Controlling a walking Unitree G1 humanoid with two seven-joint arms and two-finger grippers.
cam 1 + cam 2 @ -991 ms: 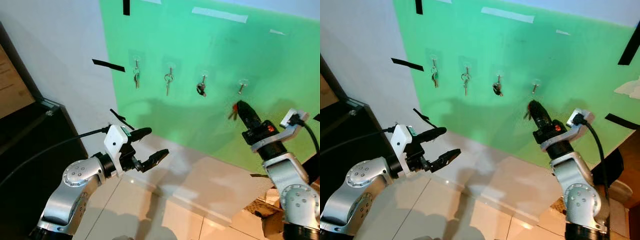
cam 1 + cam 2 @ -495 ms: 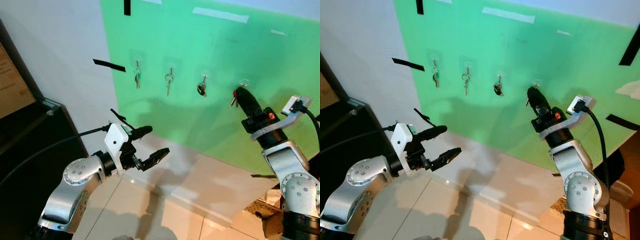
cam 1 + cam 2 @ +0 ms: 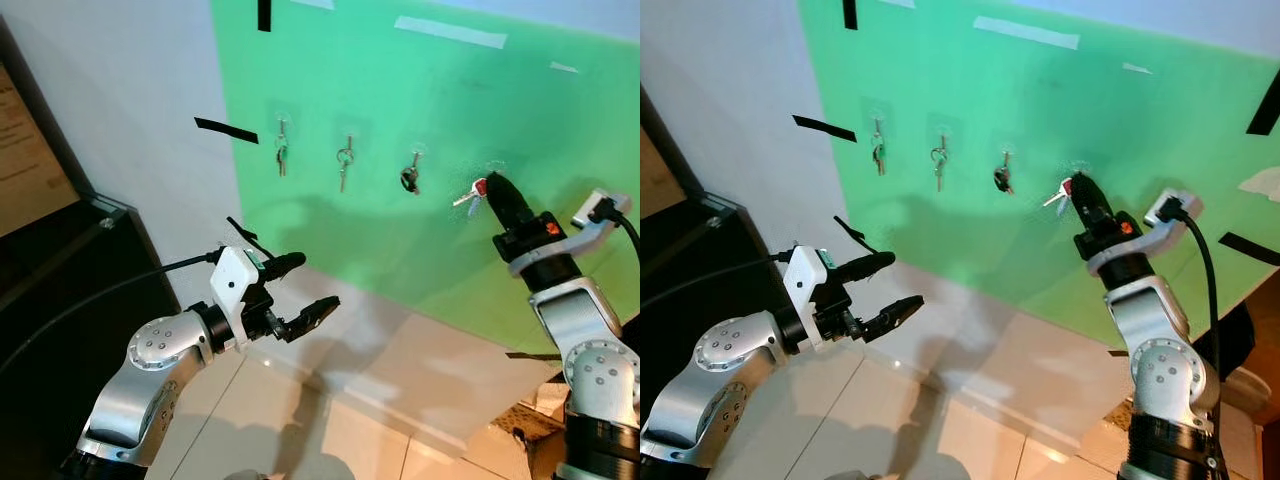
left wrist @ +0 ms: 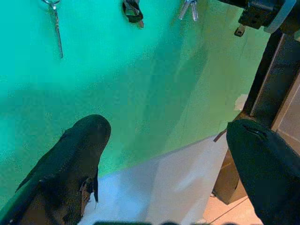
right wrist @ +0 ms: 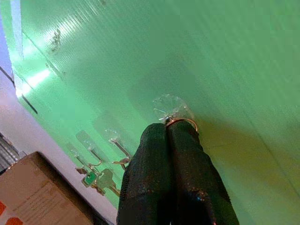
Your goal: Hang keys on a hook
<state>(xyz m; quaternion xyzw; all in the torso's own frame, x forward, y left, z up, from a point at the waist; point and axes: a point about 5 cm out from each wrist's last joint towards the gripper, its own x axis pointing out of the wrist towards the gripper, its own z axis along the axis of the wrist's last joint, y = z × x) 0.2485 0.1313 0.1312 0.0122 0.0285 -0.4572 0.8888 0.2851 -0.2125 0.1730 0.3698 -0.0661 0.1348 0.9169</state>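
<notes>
A green board [image 3: 400,90] on the wall carries four clear hooks in a row. Three of them hold key sets [image 3: 281,157] [image 3: 343,160] [image 3: 410,178]. My right gripper [image 3: 492,188] is raised to the fourth hook [image 5: 168,107] and is shut on a key set [image 3: 466,198] with a red tag. In the right wrist view the key ring [image 5: 182,122] sits right at the hook's clear pad, above the closed fingertips [image 5: 161,136]. Whether the ring is over the hook cannot be told. My left gripper [image 3: 300,285] stands open and holds nothing, lower down in front of the wall.
A black cabinet [image 3: 60,270] stands at the left against the white wall. Black tape strips [image 3: 224,130] are stuck near the board's edge. Pale tiled floor [image 3: 330,430] lies below, with a cardboard box [image 3: 535,420] at the lower right.
My right gripper has risen and moved in toward the fourth hook, carrying the keys up to it. The left arm has stayed put.
</notes>
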